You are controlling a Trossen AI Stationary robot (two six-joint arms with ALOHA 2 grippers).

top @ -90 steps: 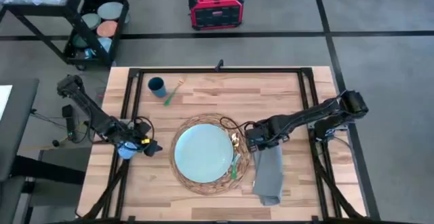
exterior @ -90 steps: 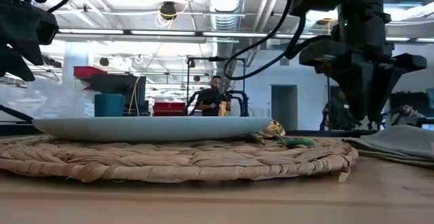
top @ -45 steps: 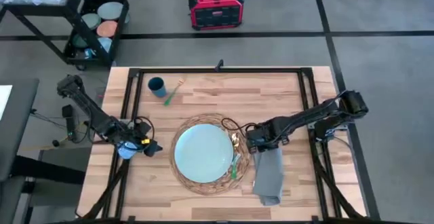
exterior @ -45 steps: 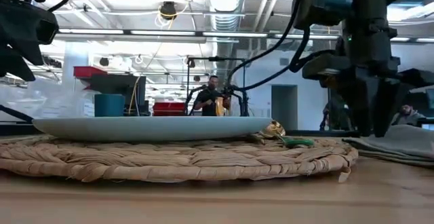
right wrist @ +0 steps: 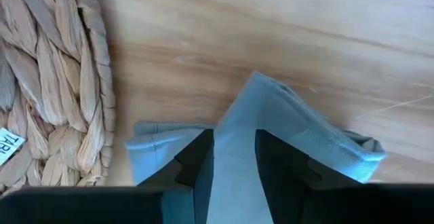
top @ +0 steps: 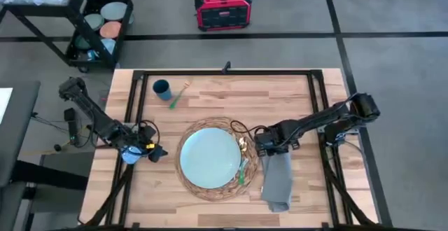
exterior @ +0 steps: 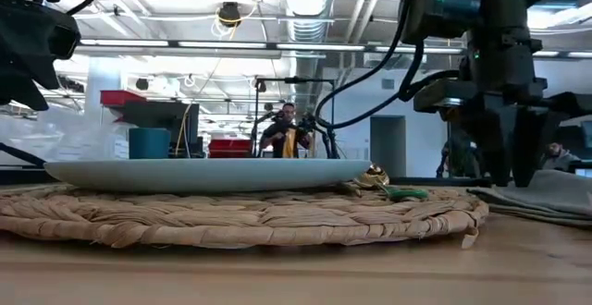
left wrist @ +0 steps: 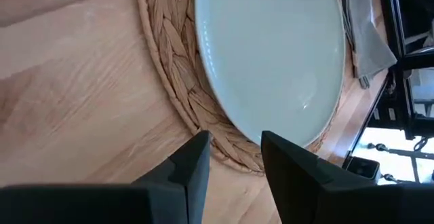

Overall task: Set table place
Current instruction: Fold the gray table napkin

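Looks like a robotics lab: exposed ceiling ducts, concrete floor, wheeled cart, red power unit, people at workstations.

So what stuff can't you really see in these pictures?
- Cutlery on the straw mat: fork or spoon is too small to tell in the high view.
- Napkin: the right gripper covers parts of it in the right wrist view.
- Cup: the plate hides its base in the low view.
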